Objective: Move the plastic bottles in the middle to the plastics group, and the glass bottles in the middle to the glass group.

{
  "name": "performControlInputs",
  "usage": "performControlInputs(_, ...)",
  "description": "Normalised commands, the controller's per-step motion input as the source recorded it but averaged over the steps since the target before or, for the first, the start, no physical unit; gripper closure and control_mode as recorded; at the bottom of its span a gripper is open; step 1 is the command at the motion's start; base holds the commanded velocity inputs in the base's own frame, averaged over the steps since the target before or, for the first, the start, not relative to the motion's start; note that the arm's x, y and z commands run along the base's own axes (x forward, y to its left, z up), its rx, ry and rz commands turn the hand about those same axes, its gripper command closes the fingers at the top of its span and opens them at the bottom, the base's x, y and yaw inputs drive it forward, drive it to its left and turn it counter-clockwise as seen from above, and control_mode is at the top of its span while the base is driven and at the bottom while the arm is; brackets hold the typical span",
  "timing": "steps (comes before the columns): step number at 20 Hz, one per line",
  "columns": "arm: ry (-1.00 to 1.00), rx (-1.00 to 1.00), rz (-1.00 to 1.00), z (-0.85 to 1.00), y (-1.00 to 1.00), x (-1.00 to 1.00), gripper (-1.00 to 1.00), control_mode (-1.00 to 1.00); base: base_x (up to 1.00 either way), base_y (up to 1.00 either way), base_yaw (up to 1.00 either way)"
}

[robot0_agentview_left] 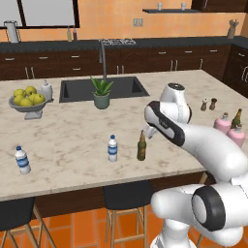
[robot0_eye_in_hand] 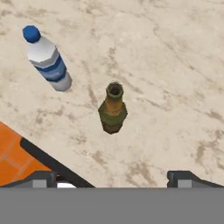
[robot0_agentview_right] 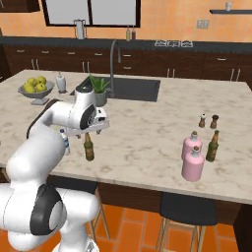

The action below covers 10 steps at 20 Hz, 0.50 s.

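Marble island counter point(robot0_agentview_left: 68, 131) in a rendered kitchen, with a dark sink point(robot0_agentview_left: 80, 89) set into its far side and a small potted plant point(robot0_agentview_left: 101, 92) at the sink's near rim. A white robot arm reaches over the near edge, its gripper point(robot0_eye_in_hand: 113, 178) hanging above the middle of the counter with the jaws spread wide and nothing between them.

In the hand view, looking down, a slim brown-green beer bottle point(robot0_eye_in_hand: 113, 109) stands upright on the marble ahead of the two dark fingertips point(robot0_eye_in_hand: 43, 179), apart from them. To its left stands a small clear water bottle point(robot0_eye_in_hand: 47, 59) with a blue label band; its cap looks blue from above.

In the left base view the same beer bottle point(robot0_agentview_left: 141, 146) and water bottle point(robot0_agentview_left: 112, 148) stand near each other close to the counter's near edge, the beer bottle on the right. A second water bottle point(robot0_agentview_left: 22, 160) stands alone far to the left.

At the right end, seen from the right base camera, two squat pink bottles point(robot0_agentview_right: 191, 157) with brownish stoppers stand beside another dark beer bottle point(robot0_agentview_right: 212, 146). Two tiny shakers point(robot0_agentview_right: 208, 120) sit just beyond them. A bowl of yellow-green fruit point(robot0_agentview_left: 28, 99) and a white pump bottle point(robot0_agentview_left: 46, 90) stand far left, near the sink.
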Motion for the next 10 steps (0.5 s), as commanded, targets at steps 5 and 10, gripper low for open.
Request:
performControlInputs(5,0.00,0.00,-0.19,-0.01,0.56,0.00,-1.00,-1.00,0.00,0.00,0.00)
performControlInputs(10,0.00,0.00,-0.35,-0.08,0.07,0.09,-1.00,-1.00,0.00,0.00,0.00)
